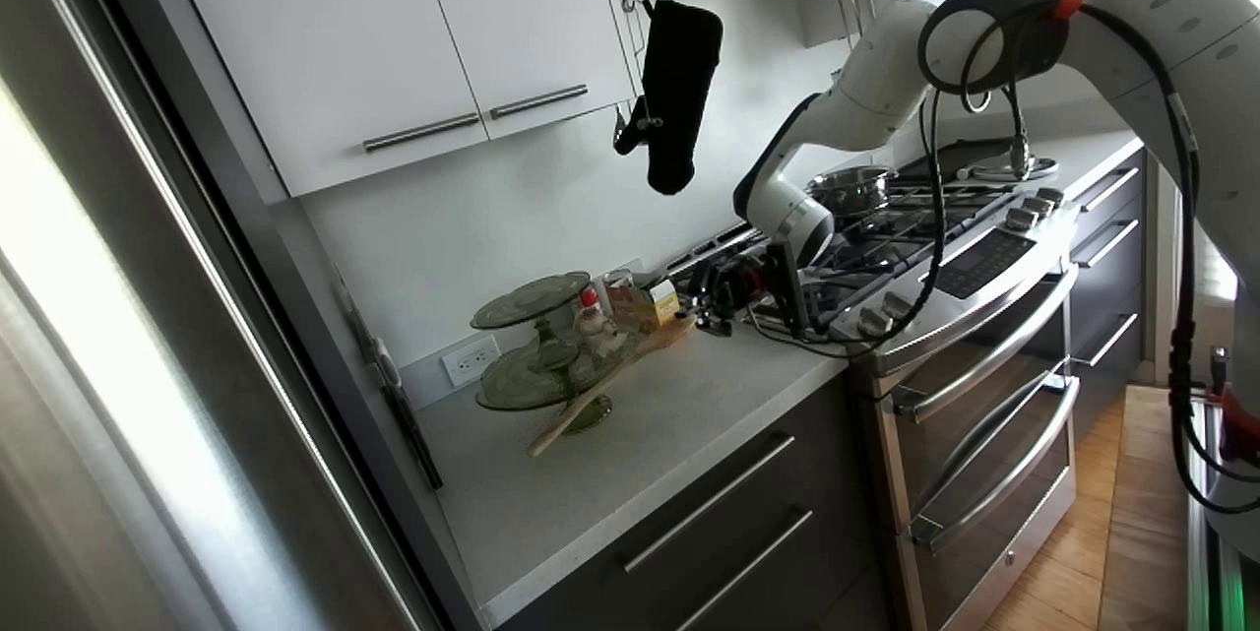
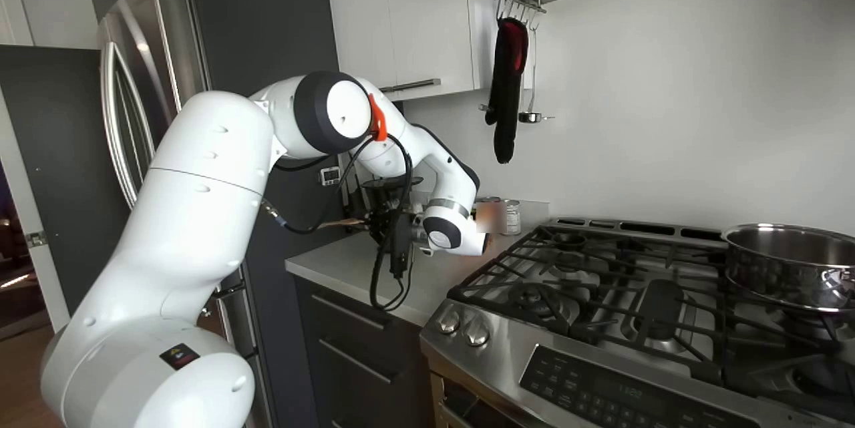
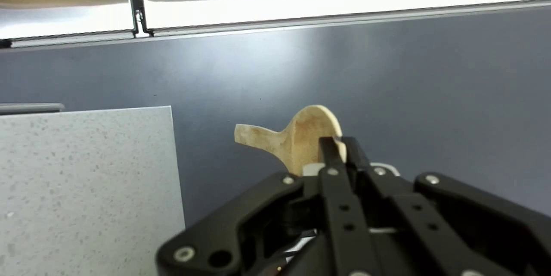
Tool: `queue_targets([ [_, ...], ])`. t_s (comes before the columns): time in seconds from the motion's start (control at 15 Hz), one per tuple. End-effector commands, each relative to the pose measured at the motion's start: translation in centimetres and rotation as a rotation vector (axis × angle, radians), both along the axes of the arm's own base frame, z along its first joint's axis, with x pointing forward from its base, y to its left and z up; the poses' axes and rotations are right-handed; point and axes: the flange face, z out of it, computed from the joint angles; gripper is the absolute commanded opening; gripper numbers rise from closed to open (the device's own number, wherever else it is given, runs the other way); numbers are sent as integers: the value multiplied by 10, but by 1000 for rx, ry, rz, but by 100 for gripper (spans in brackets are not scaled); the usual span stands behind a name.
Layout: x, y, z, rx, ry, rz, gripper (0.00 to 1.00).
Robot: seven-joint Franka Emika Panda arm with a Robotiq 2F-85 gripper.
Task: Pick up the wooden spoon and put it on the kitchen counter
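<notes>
The light-tan wooden spoon [image 1: 591,399] is held by its bowl end. Its handle reaches away from my gripper [image 1: 697,316], in front of the plate stand, and tilts downward in that exterior view. The spoon also shows in an exterior view [image 2: 344,222], partly hidden by my gripper [image 2: 373,221]. In the wrist view my fingertips [image 3: 341,143] are shut on the rim of the spoon's bowl [image 3: 303,138]. The pale kitchen counter [image 1: 650,464] lies below the spoon; it also shows in an exterior view [image 2: 347,260] and at the left of the wrist view [image 3: 86,181].
An olive-brown tiered plate stand [image 1: 522,380], a red-capped bottle [image 1: 591,298] and a small box [image 1: 640,306] stand at the counter's back. The gas stove [image 2: 601,294] with a steel pot [image 2: 781,281] adjoins the counter. A black oven mitt [image 1: 679,90] hangs above. A steel fridge [image 1: 148,395] flanks the counter.
</notes>
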Motion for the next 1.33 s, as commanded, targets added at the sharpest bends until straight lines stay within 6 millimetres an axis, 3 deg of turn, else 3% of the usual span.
queue_targets([
  [0.0,-20,-20,-9,-48,-35,-54,2],
  [0.4,-20,-38,-23,-204,-148,-179,2],
  [0.73,-15,-43,-21,-310,-207,-249,2],
  [0.8,-14,-43,-19,-320,-212,-253,31],
  [0.87,-14,-43,-17,-323,-217,-256,32],
  [1.27,-12,-44,-17,-367,-207,-273,77],
])
